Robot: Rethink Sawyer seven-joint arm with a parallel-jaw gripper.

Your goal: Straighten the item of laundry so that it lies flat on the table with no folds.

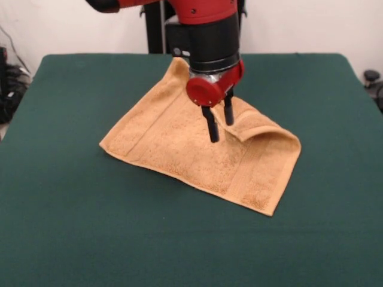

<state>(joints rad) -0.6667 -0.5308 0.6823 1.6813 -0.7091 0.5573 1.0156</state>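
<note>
The golden-tan washcloth (pixel 179 140) lies spread on the dark green table (pixel 72 227) near its middle, turned like a diamond. Its far right part is folded over onto itself, making a raised flap (pixel 257 122) with a curled edge. The rest lies mostly flat, with woven bands showing near the left and right ends. My gripper (pixel 222 130) hangs from the red and black arm just above the cloth, at the left end of the flap. Its two black fingers (pixel 210 125) stand apart, with nothing held between them. The arm hides part of the cloth's far edge.
The robot's pedestal (pixel 155 27) stands behind the table's far edge. Dark cables and gear (pixel 9 84) sit off the table's left edge, and a dark object (pixel 372 81) sits off its right edge.
</note>
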